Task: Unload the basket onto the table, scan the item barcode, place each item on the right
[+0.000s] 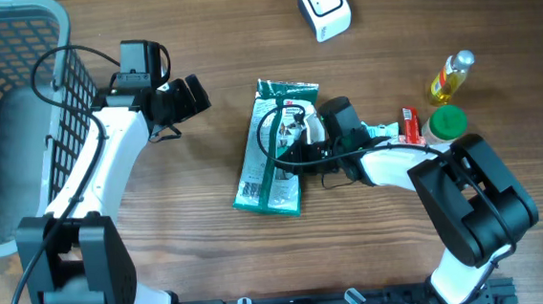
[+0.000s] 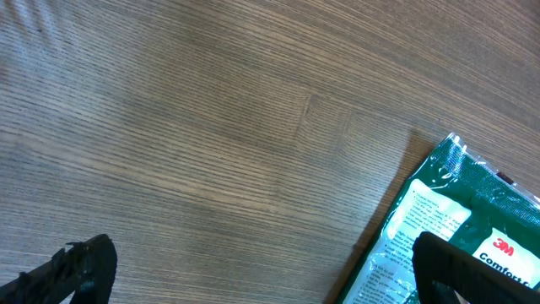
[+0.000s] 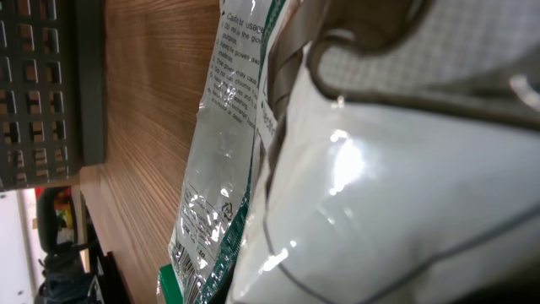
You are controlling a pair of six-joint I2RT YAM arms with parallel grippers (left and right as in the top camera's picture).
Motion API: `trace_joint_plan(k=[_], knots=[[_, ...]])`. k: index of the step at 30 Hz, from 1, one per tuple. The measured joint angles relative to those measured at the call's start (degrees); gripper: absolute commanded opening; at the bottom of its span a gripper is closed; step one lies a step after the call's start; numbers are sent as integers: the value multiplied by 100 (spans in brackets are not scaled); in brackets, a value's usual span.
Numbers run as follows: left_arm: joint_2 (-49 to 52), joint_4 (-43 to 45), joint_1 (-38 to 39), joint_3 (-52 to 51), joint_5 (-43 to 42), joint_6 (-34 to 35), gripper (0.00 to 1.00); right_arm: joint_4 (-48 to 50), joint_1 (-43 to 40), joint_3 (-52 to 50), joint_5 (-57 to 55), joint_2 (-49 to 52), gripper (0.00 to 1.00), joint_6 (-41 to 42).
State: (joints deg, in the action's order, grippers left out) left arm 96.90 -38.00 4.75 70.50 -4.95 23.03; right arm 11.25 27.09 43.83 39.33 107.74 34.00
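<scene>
Overhead, a grey mesh basket (image 1: 6, 56) fills the far left corner of the wooden tabletop (image 1: 212, 262). A white scanner (image 1: 324, 6) sits at the far edge, well apart from everything else. To the right stand a yellow bottle (image 1: 451, 75) and a round green cap (image 1: 447, 121), with a small red-and-white tube (image 1: 408, 123) just beside the cap. A black cable from the right arm loops over the package (image 1: 274, 161) and hides part of its middle.

The package lies near the tabletop's centre. It is a flat green-and-white pouch with clear glossy film and white printed panels, and the left wrist view shows a 3M logo on it. The right gripper (image 1: 304, 135) is pressed together, pinching the package at its right side, and its wrist view shows crinkled film close up. The left gripper (image 1: 186, 98) hovers to the left of the package, spread wide and touching nothing.
</scene>
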Motion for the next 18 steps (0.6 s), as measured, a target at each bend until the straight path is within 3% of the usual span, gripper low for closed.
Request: trace_joint_plan(k=[4, 7, 10, 14, 18], knots=[[0, 2, 0, 2, 0, 0, 100, -304, -13, 42, 149, -7, 4, -186], [0, 0, 0, 2, 4, 0, 100, -1235, -111, 339, 400, -212, 4, -476], [0, -7, 0, 2, 22, 0, 100, -3171, -262, 1226, 278, -870, 4, -1377], [0, -4, 0, 2, 46, 0, 100, -5842, -267, 2997, -684, -1414, 4, -3053], [0, -15, 0, 0, 59, 0, 100, -7154, -267, 4636, -1685, -1423, 4, -4041]])
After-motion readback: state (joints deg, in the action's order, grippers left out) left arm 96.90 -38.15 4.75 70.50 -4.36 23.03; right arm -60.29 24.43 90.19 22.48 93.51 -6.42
